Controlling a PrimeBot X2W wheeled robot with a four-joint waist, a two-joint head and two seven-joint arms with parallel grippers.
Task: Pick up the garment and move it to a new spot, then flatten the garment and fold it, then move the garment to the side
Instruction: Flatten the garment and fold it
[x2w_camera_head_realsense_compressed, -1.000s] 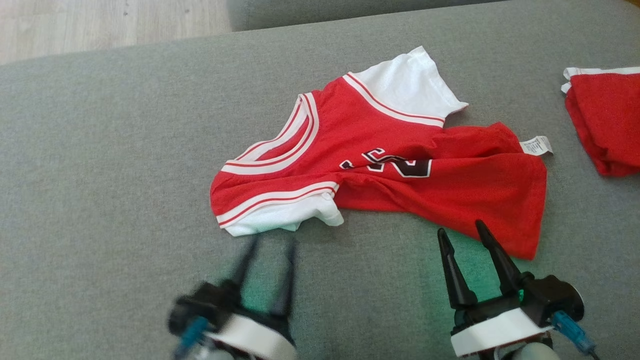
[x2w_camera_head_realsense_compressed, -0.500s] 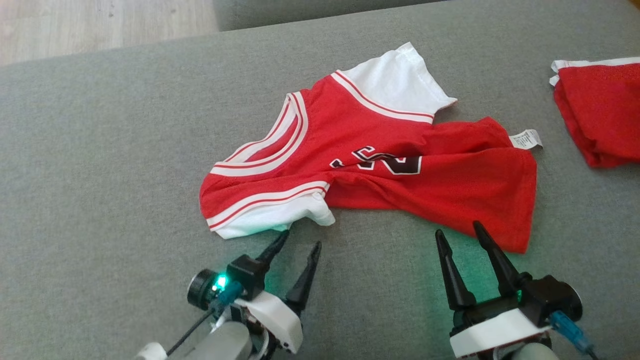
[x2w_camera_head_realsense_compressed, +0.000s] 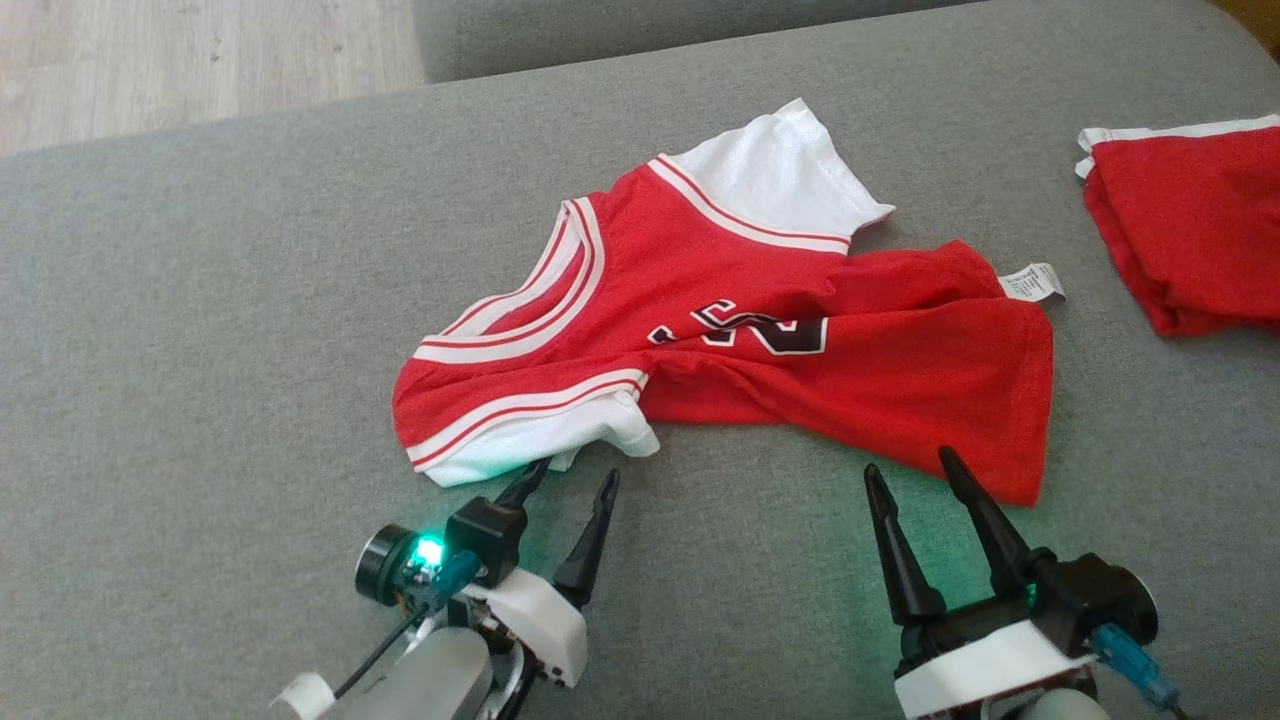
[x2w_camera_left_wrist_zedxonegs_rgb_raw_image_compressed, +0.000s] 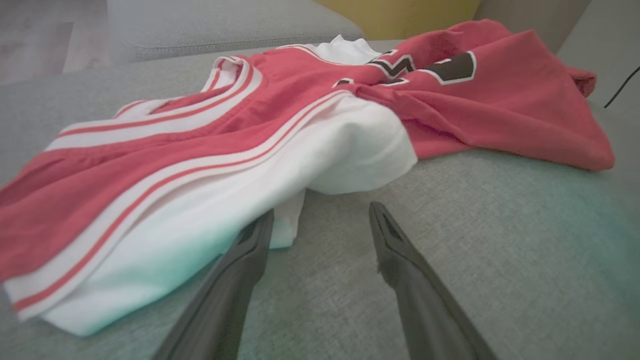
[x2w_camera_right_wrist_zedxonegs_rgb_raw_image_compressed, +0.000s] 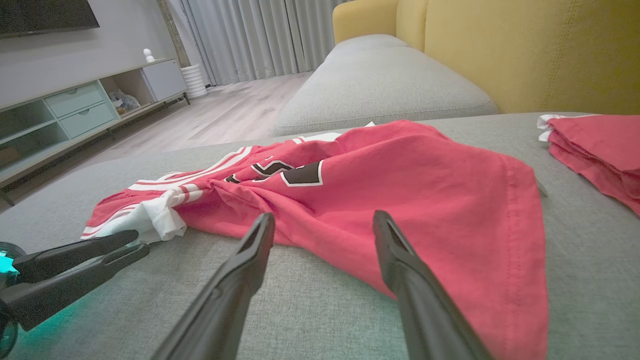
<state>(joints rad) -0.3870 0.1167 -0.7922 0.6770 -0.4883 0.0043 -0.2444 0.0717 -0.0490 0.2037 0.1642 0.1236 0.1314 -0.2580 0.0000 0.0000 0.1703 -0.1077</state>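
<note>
We see a red jersey (x2w_camera_head_realsense_compressed: 740, 330) with white sleeves and a black number, lying crumpled near the middle of a grey sofa seat (x2w_camera_head_realsense_compressed: 200, 350). Its body is bunched, and 1 white sleeve (x2w_camera_head_realsense_compressed: 540, 440) is folded at the near-left edge. Our left gripper (x2w_camera_head_realsense_compressed: 575, 472) sits low just in front of that sleeve, its 2 dark fingers (x2w_camera_left_wrist_zedxonegs_rgb_raw_image_compressed: 235, 290) spread wide and empty. 1 tip is at the white cloth, probably lined up to pinch the shoulder. Our right gripper (x2w_camera_head_realsense_compressed: 907, 462), equally wide and empty, hovers by the red hem (x2w_camera_head_realsense_compressed: 1005, 470). Placed this way, the pair looks ready for a 2-point lift. A folded red garment (x2w_camera_head_realsense_compressed: 1180, 240) lies well apart at the far right.
</note>
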